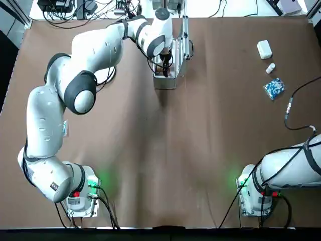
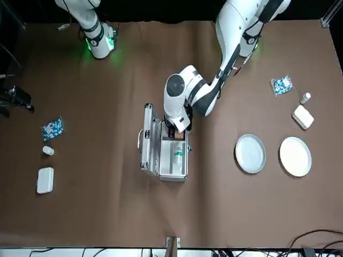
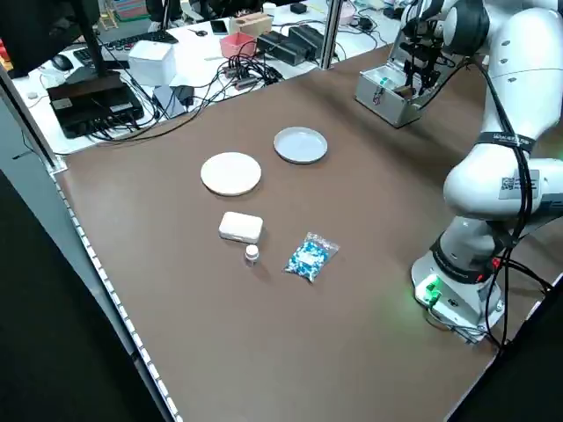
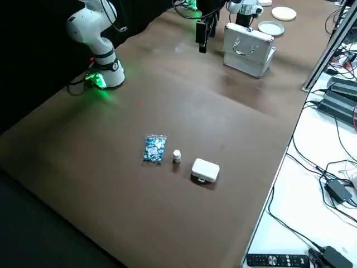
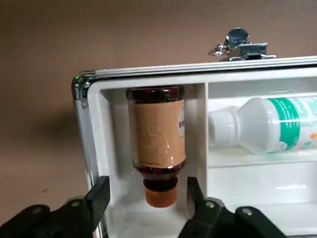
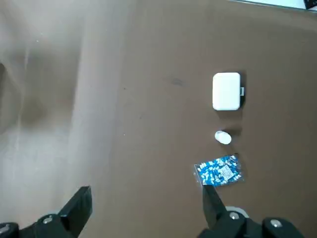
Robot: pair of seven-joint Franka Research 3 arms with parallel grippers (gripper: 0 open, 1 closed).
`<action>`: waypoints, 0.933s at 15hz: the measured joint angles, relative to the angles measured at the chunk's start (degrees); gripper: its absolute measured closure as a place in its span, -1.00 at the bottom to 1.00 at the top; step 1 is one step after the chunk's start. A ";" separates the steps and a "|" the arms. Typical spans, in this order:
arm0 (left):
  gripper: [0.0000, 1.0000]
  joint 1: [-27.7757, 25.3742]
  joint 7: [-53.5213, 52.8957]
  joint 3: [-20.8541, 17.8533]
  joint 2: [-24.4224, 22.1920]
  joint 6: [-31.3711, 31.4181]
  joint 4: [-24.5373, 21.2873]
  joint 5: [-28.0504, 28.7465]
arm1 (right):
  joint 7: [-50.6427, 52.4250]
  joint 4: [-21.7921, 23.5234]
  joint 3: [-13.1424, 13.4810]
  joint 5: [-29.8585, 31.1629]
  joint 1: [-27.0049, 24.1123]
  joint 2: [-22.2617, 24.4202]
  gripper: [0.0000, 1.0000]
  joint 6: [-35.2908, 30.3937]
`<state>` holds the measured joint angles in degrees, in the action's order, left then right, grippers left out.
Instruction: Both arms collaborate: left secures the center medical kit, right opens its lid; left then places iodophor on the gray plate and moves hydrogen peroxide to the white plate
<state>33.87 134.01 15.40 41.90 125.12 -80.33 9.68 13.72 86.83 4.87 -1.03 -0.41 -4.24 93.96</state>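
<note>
Brown table: left hand point(image 5: 146, 198) spread astride iodophor point(image 5: 157, 142), seemingly not touching.

Even overhead light leaves soft shadows on the brown counter point(image 1: 200, 150). Green lamp glow spills around both arm bases. The medical kit point(image 5: 198, 148) rim shows glare, and the right side view's far edge is dark.
</note>
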 joint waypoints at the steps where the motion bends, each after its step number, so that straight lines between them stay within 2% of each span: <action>1: -0.42 0.00 0.00 0.00 0.06 0.09 0.01 0.00 | 0.00 0.04 -0.06 0.54 0.05 0.00 -0.97 -0.02; 8: -0.37 0.04 0.00 -0.01 0.25 0.53 0.06 0.04 | -0.01 0.28 -0.31 1.42 0.14 0.00 -0.97 -0.58; 14: -0.23 0.11 0.00 0.00 0.26 0.52 0.19 0.05 | -2.83 0.29 -0.61 1.42 0.48 0.00 -0.97 -0.63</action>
<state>33.98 134.01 15.40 42.16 125.64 -80.14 9.73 10.89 87.12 4.26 0.39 0.07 -4.23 93.33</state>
